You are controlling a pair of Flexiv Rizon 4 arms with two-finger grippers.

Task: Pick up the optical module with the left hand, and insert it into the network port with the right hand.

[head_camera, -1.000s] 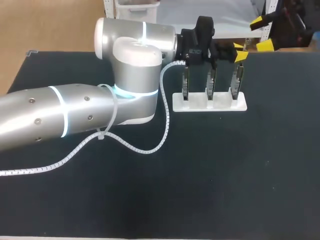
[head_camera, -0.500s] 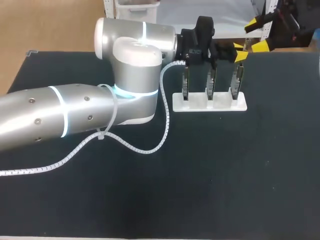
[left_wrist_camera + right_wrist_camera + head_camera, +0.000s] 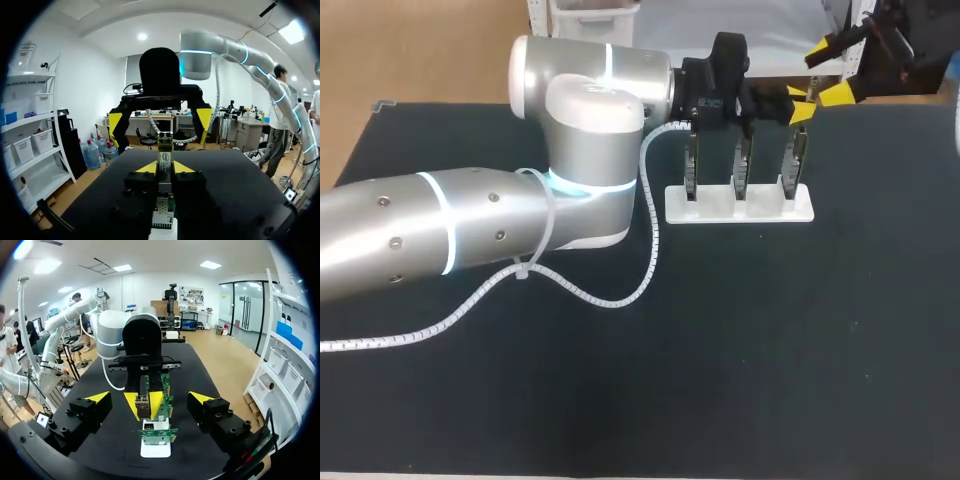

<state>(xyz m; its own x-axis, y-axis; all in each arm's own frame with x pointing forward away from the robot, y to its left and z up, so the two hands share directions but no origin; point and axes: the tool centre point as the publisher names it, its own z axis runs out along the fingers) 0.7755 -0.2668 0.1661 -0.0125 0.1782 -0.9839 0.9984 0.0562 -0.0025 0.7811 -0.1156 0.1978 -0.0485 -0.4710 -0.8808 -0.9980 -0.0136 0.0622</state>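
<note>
My left gripper (image 3: 800, 103) hovers over the right end of the white stand (image 3: 740, 207), shut on the optical module (image 3: 164, 150), a slim metal piece with a label that sticks out past its yellow tips. In the left wrist view, my left gripper (image 3: 164, 167) has a green board (image 3: 163, 214) right under it. My right gripper (image 3: 832, 71) is at the table's far right edge, open and empty, facing the left one. In the right wrist view, my right gripper (image 3: 150, 397) stands wide open, and ahead of it are the module (image 3: 143, 407) and the left gripper's fingertips (image 3: 131, 402).
Three circuit boards (image 3: 740, 165) stand upright in a row on the white stand. My left arm (image 3: 470, 225) lies across the table's left half, with a white coiled cable (image 3: 620, 295) looping in front of it. The rest of the dark table (image 3: 770, 350) is bare.
My right gripper has shifted a little to the left, toward the stand and the left gripper. The left arm and the module have not moved.
</note>
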